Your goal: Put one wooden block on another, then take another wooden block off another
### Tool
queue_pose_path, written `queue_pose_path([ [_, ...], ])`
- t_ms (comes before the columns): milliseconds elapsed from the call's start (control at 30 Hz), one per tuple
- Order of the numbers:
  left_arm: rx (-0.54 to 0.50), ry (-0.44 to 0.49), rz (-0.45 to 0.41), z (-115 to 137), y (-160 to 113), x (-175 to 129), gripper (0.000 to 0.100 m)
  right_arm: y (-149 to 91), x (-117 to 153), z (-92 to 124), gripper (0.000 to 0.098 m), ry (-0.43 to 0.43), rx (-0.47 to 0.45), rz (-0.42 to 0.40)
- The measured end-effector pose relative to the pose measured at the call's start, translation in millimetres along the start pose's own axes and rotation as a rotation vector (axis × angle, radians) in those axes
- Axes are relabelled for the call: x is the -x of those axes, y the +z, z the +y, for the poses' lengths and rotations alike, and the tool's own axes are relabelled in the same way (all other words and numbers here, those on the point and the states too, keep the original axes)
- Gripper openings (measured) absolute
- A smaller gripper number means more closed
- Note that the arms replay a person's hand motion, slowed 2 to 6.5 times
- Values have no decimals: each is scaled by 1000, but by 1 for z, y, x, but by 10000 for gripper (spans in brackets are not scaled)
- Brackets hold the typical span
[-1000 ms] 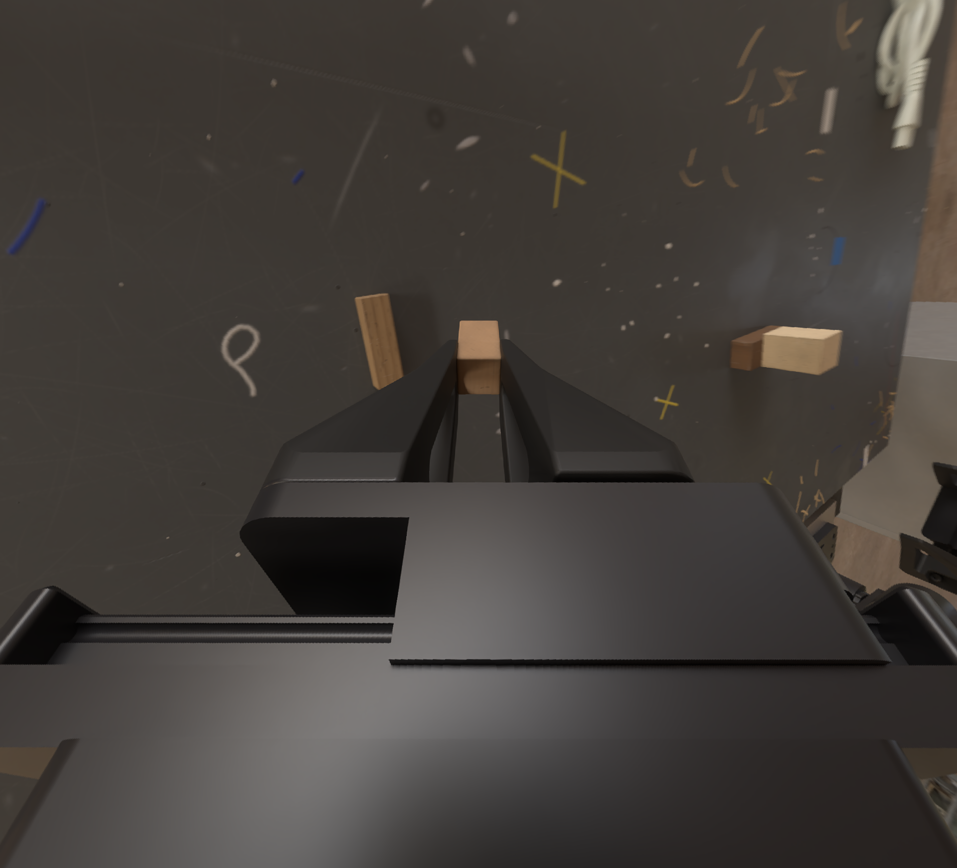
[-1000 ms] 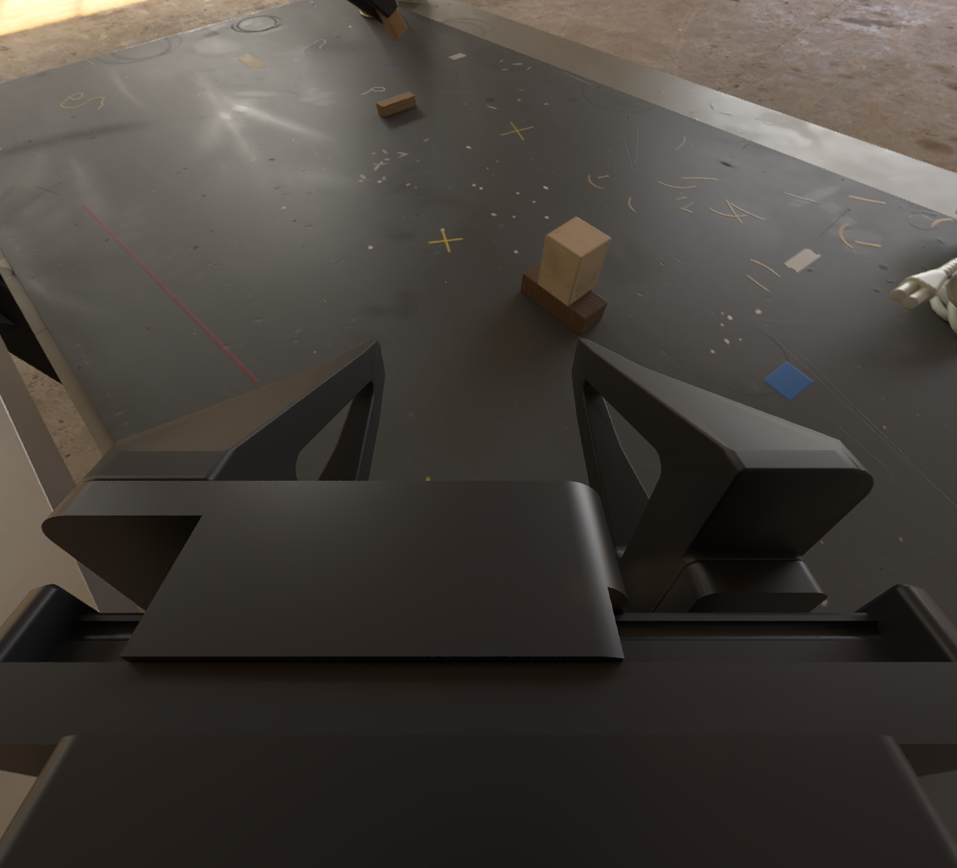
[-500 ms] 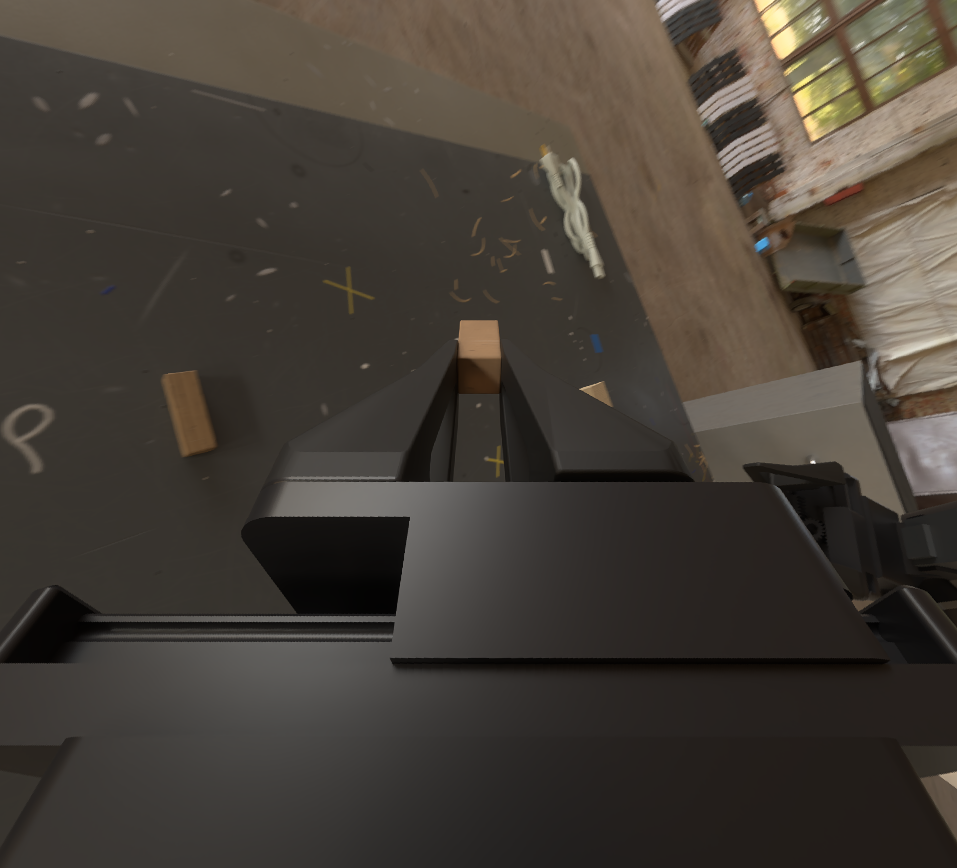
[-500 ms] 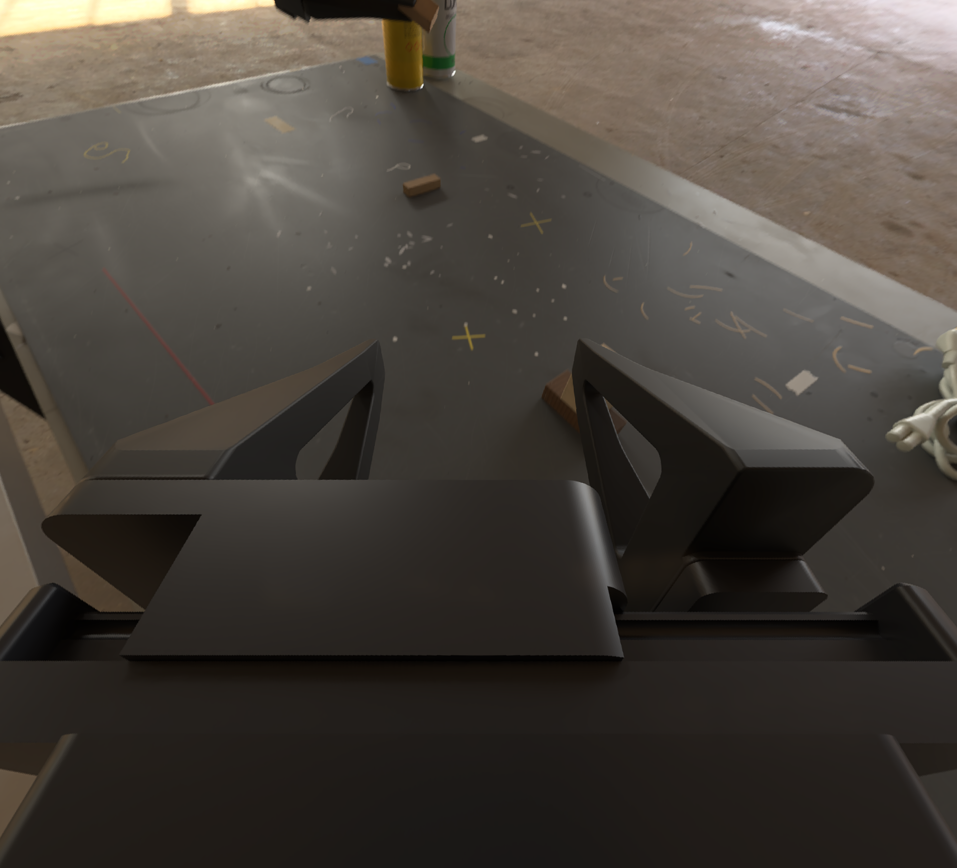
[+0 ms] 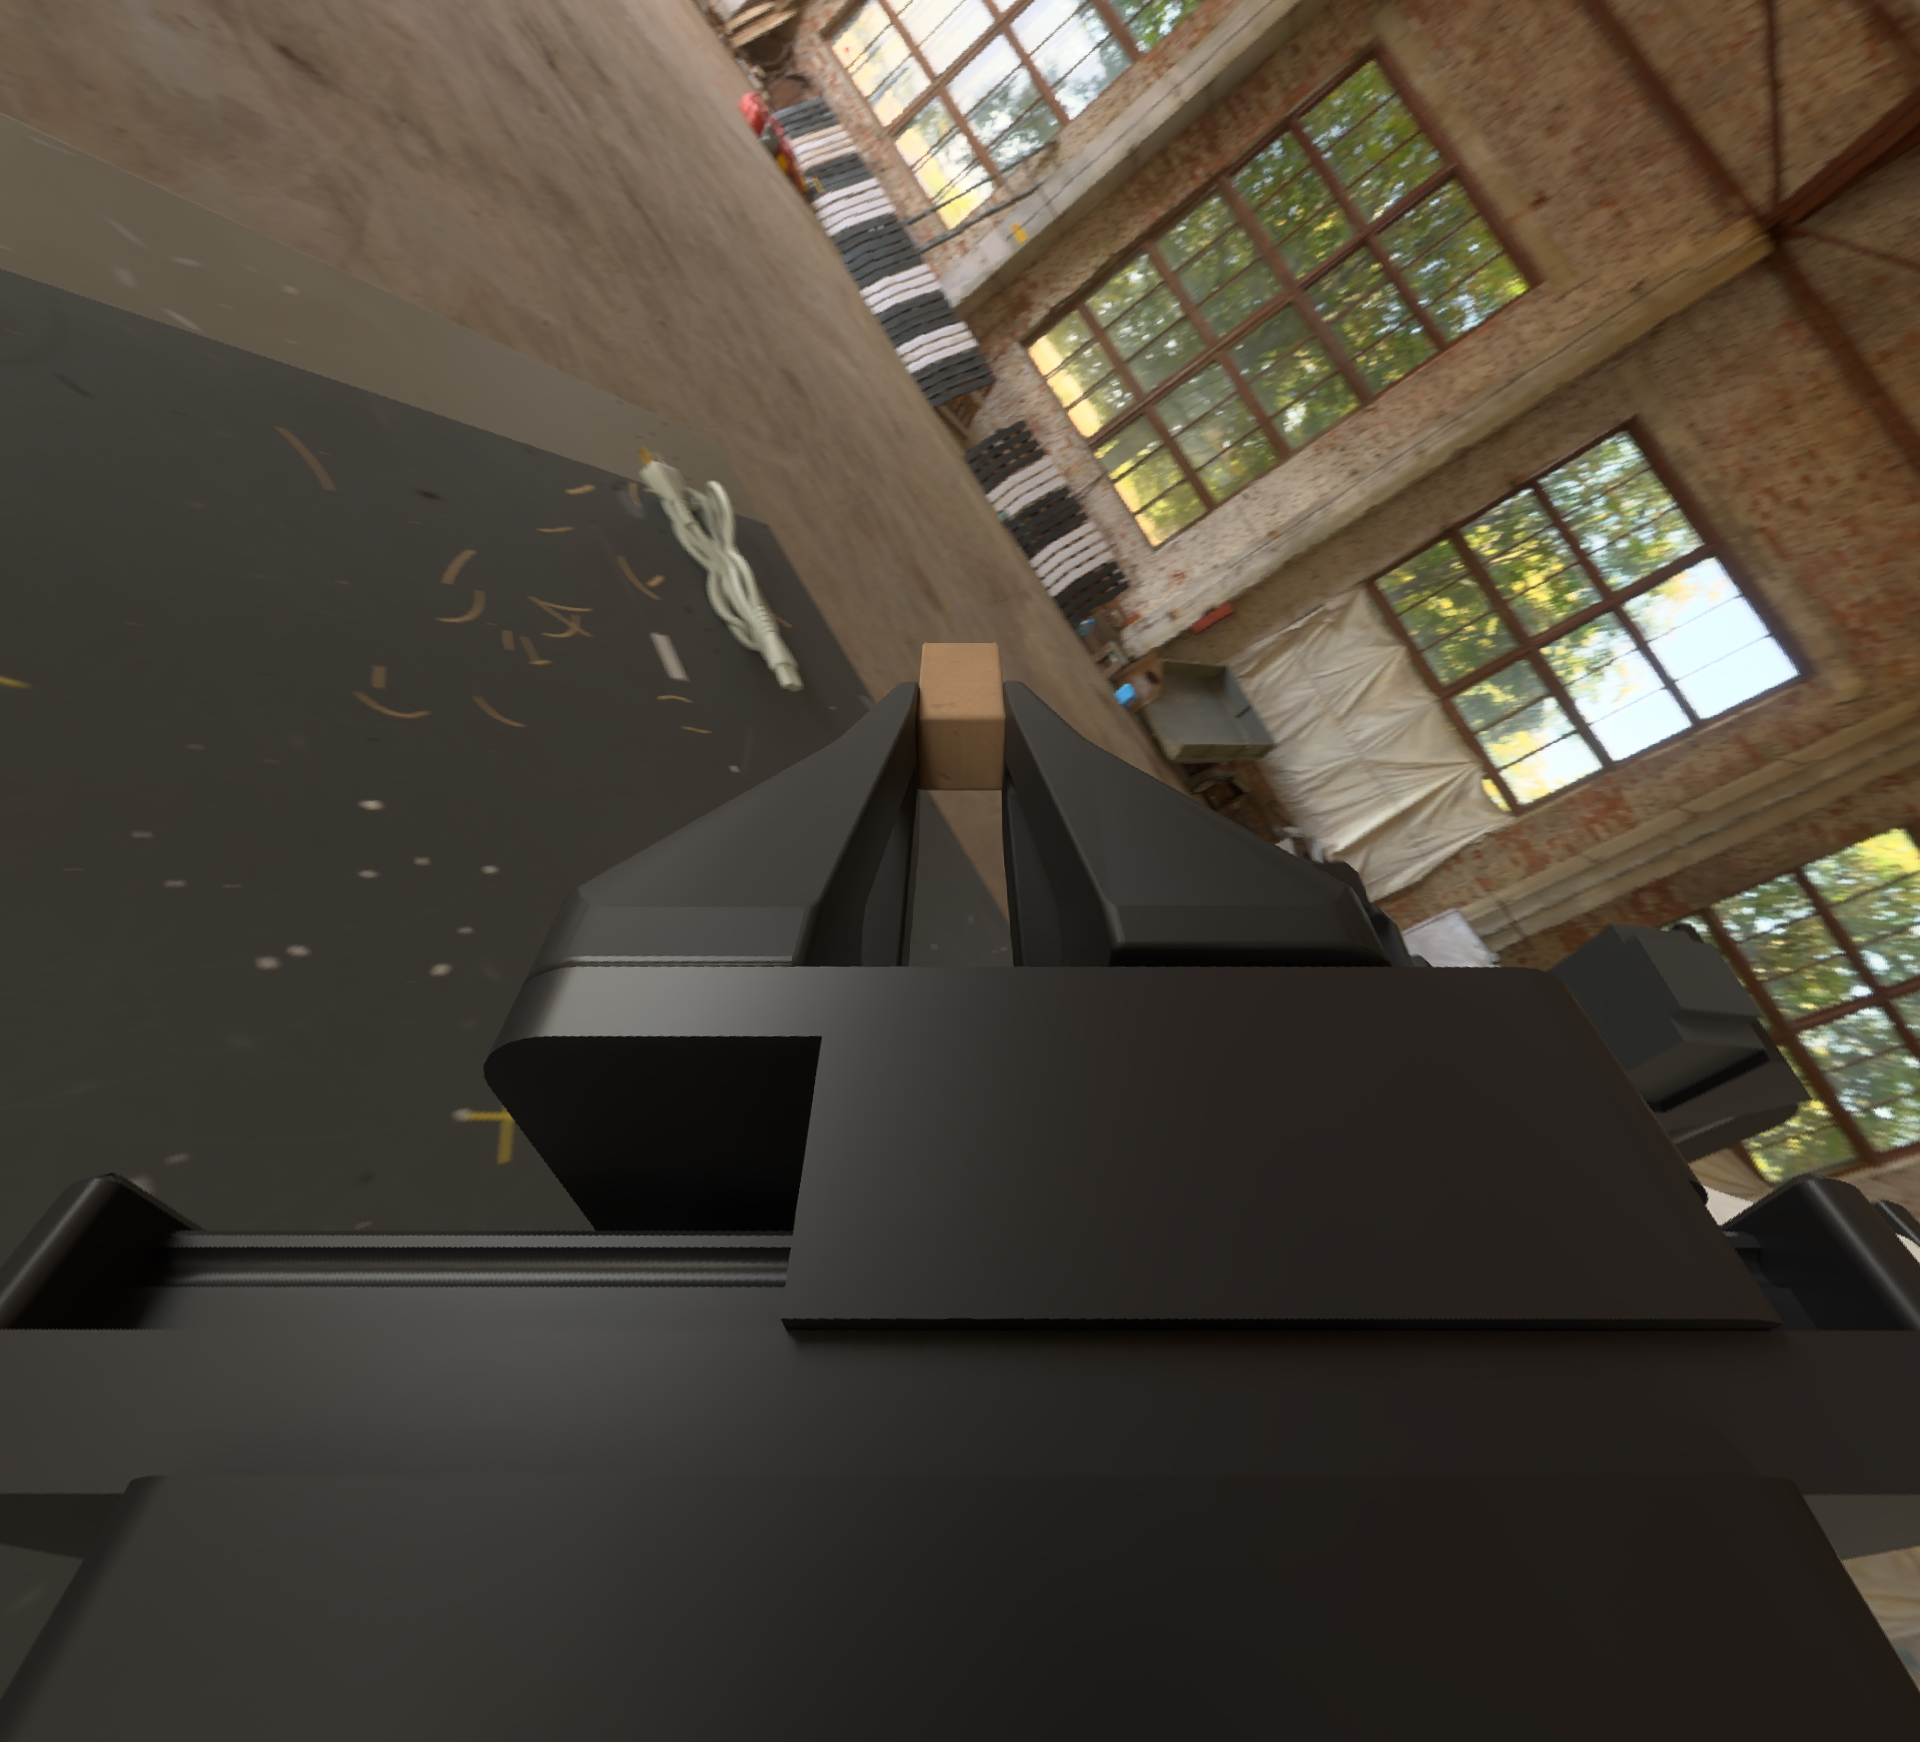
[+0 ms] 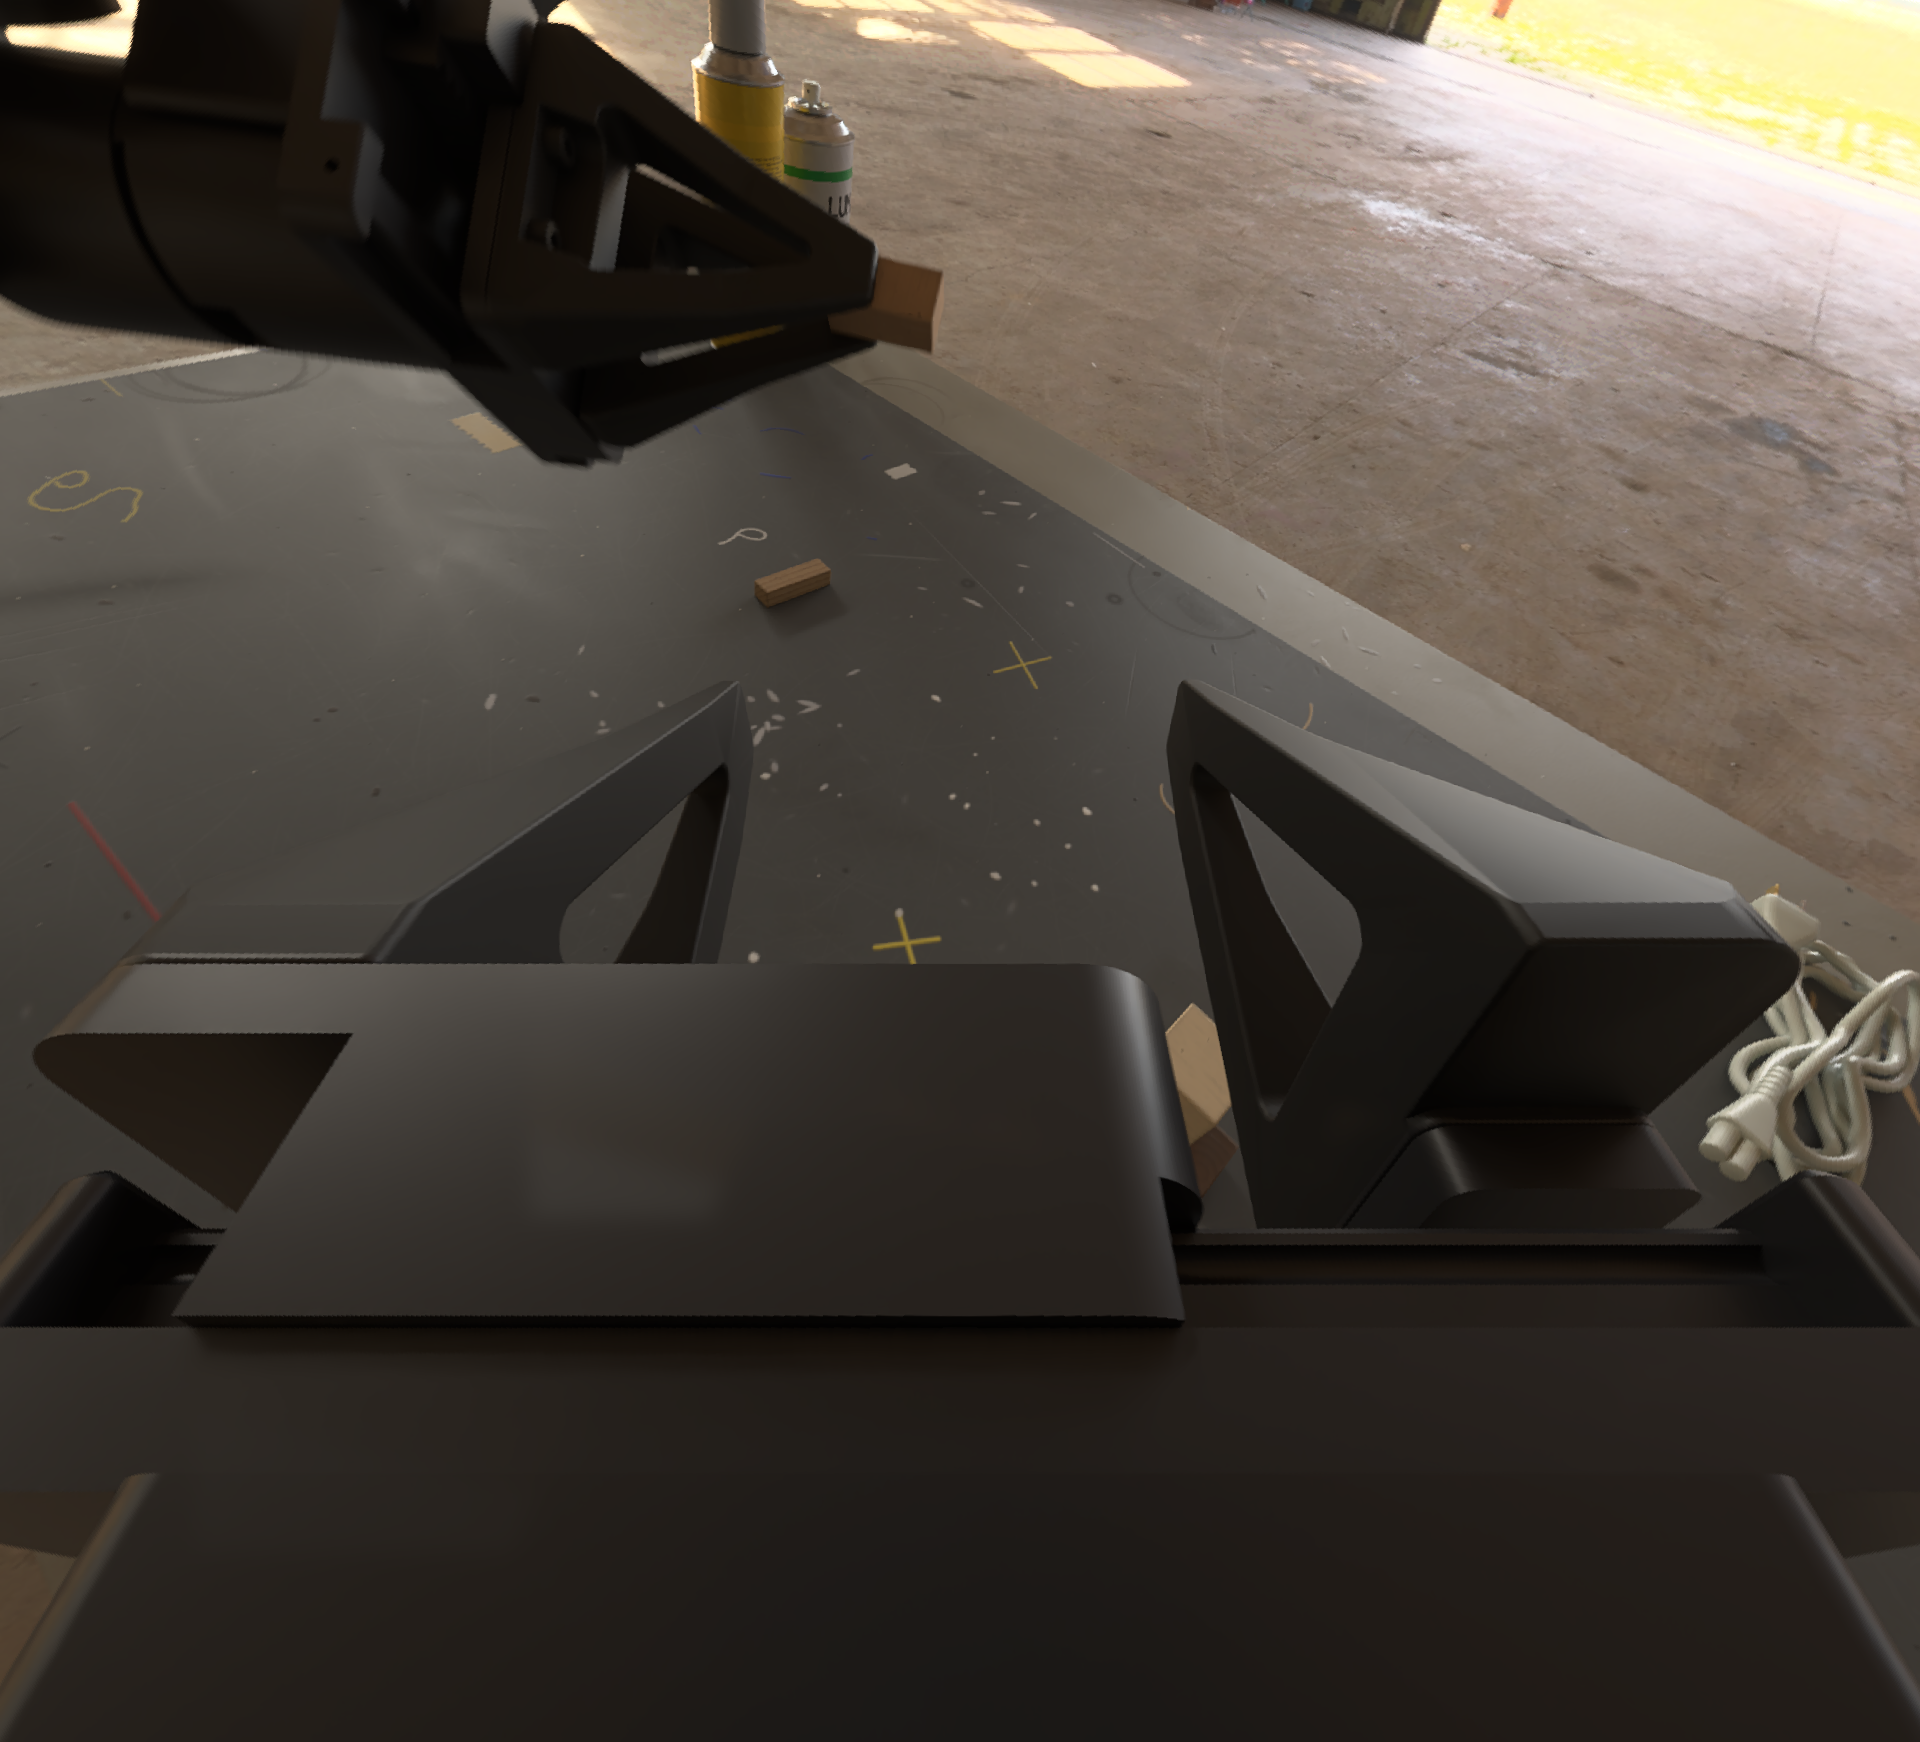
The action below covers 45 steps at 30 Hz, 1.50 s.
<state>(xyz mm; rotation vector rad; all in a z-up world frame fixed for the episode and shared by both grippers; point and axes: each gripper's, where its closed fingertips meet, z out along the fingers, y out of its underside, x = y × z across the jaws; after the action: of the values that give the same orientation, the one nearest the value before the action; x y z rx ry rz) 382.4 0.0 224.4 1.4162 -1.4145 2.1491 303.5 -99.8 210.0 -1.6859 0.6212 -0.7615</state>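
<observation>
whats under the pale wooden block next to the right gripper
In the right wrist view, the pale wooden block seems to rest on a darker brown wooden block, of which only a corner shows. The right gripper, open, covers the rest, so the contact is unclear.

Dark, scuffed surface (image 6: 312, 653), speckled with white flecks, curled tan shavings and chalk marks. Coiled white cable (image 5: 724, 568) near its far edge in the left wrist view, just beyond the shavings; same cable (image 6: 1813, 1084) at the surface's right side in the right wrist view. Yellow chalk cross (image 6: 1022, 665) toward that side, a second yellow cross (image 6: 906, 942) nearer the camera. Thin red line (image 6: 112, 859) at the surface's left. Yellow spray can (image 6: 739, 71) upright at the surface's far corner, a smaller green-banded can (image 6: 818, 149) just beside it. Bare concrete floor (image 6: 1403, 258) past the surface's edge. Brick wall with tall paned windows (image 5: 1299, 310) beyond the floor.
</observation>
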Motion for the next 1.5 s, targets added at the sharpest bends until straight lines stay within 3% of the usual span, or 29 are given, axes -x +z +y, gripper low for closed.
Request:
queue_pose_path([
  [300,-54,-64,79,38,15,-27,131,15,-4,-17,731,-41,22,14],
  [567,-58,-84,105,63,21,-39,131,17,-5,-9,709,-132,88,26],
  [900,-55,-99,130,75,26,-49,131,15,-7,-4,631,-181,108,30],
  [1100,-48,-113,143,82,28,-56,131,13,-6,-1,565,-252,124,19],
  [1500,-69,-123,117,87,31,-55,131,12,-3,4,473,-317,150,2],
])
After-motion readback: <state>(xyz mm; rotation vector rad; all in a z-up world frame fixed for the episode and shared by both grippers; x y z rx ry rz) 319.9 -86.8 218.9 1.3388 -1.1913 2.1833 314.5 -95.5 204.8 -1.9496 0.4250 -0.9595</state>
